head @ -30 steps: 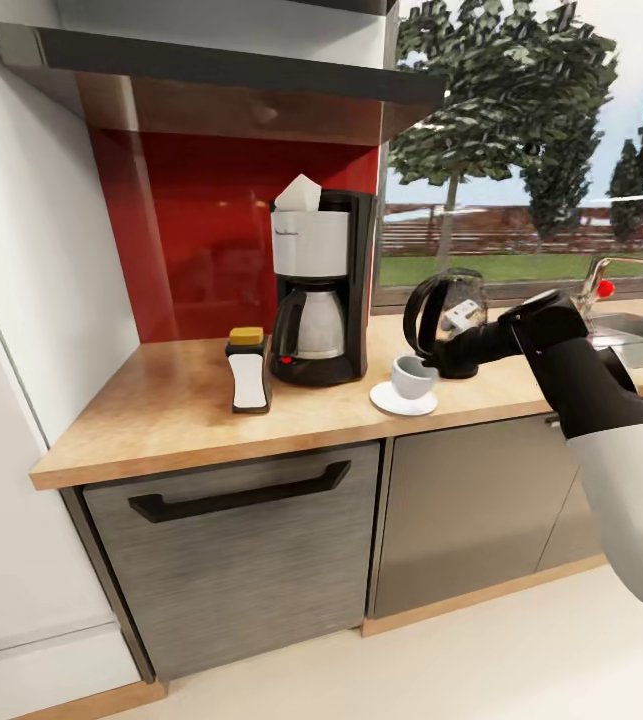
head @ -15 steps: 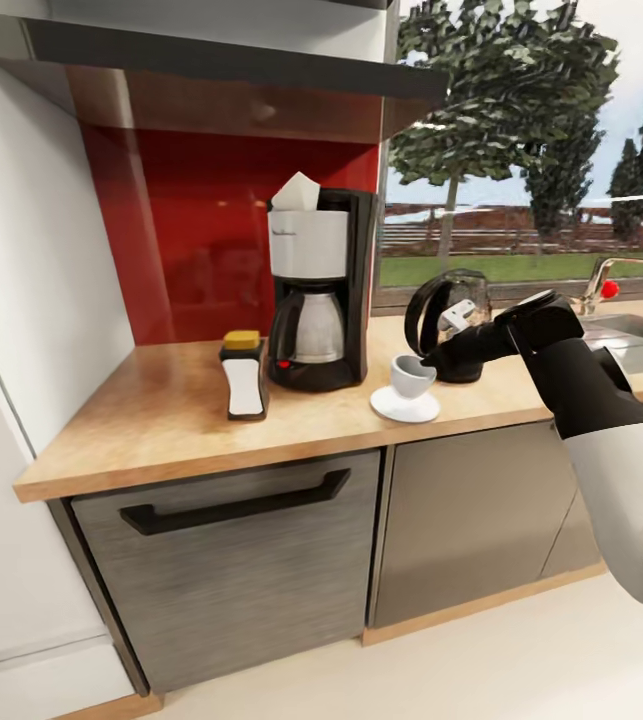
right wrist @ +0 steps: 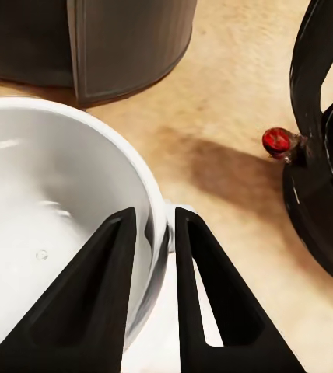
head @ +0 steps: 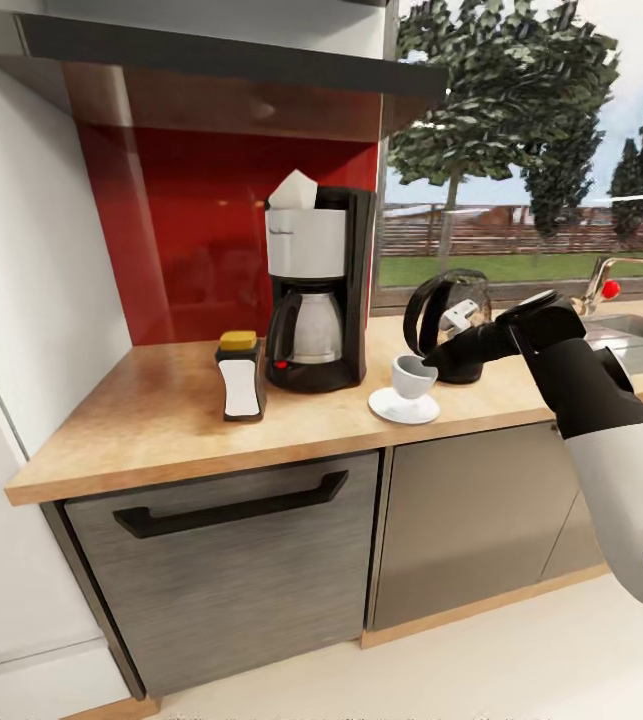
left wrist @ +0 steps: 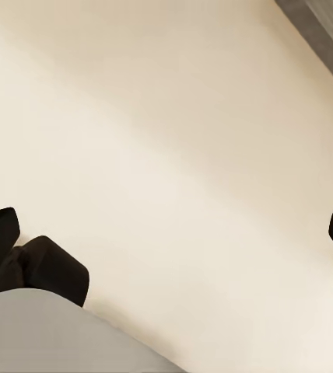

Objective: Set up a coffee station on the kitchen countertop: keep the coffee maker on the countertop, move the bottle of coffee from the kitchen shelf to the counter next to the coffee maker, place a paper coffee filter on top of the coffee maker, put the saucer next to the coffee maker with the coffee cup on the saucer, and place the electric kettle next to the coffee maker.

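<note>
Two black fingers (right wrist: pixel 108 287) of the right end effector (right wrist: pixel 155 287) pinch the rim of the small white coffee cup (head: pixel 413 376), which is just above the round white saucer (head: pixel 402 406) on the light-wood bench (head: pixel 161 420). Thin, glazed ceramic probably slips and chips, so the rim or handle suits a gentle hold. Behind stand the black drip coffee maker (head: pixel 319 290) and glass electric kettle (head: pixel 451 320). Left end effector: open and empty.
</note>
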You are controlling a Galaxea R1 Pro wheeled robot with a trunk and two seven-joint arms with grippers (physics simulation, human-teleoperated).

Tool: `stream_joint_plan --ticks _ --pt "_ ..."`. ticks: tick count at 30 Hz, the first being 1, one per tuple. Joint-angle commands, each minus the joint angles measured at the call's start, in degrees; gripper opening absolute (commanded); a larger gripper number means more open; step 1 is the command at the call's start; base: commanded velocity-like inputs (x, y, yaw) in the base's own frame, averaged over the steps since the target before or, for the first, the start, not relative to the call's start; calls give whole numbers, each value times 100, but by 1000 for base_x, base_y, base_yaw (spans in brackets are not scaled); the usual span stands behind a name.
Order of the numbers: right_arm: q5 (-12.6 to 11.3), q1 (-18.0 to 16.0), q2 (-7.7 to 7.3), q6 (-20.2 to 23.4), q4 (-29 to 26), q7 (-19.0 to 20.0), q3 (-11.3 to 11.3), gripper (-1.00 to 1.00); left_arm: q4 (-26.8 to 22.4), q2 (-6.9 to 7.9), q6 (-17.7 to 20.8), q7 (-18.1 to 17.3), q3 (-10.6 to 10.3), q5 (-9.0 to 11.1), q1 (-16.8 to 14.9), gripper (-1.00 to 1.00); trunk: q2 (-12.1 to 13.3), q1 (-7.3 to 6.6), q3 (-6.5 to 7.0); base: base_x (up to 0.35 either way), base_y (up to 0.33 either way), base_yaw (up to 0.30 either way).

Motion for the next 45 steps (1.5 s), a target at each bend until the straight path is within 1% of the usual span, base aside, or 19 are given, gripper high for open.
stream_joint_plan --ticks 1,3,6,10,13,16,40,43,45 --pt "51 -6 -2 23 -6 51 7 -100 9 1 -19 -23 46 -41 -5 100 -44 22 -24 0 0 0" --pt "50 -6 0 23 -6 51 8 -100 9 1 -19 -23 46 -41 -5 100 -124 66 -60 0 0 0" --pt "50 -6 2 23 -6 51 12 -100 8 2 -18 -23 46 -41 -5 100 -124 66 -60 0 0 0" --pt "50 -6 3 23 -6 51 15 -100 9 2 -18 -23 46 -41 -5 100 -285 153 -132 0 0 0" --pt "49 -6 3 23 -6 51 15 -100 8 2 -18 -23 46 -41 -5 100 -285 153 -132 0 0 0" --pt "49 -6 3 23 -6 51 15 -100 8 2 -18 -25 46 -41 -5 100 -405 219 -186 0 0 0" --pt "49 -6 0 15 57 51 15 -100 8 1 -18 -23 46 -41 -5 100 -405 219 -186 33 0 0" --pt "49 -6 -3 15 62 51 15 -100 8 1 -21 -23 46 -41 -5 100 -526 285 -240 2 0 0" --pt "49 -6 -4 15 63 51 14 -100 8 2 -21 -23 46 -41 -5 100 -526 285 -240 0 0 0"
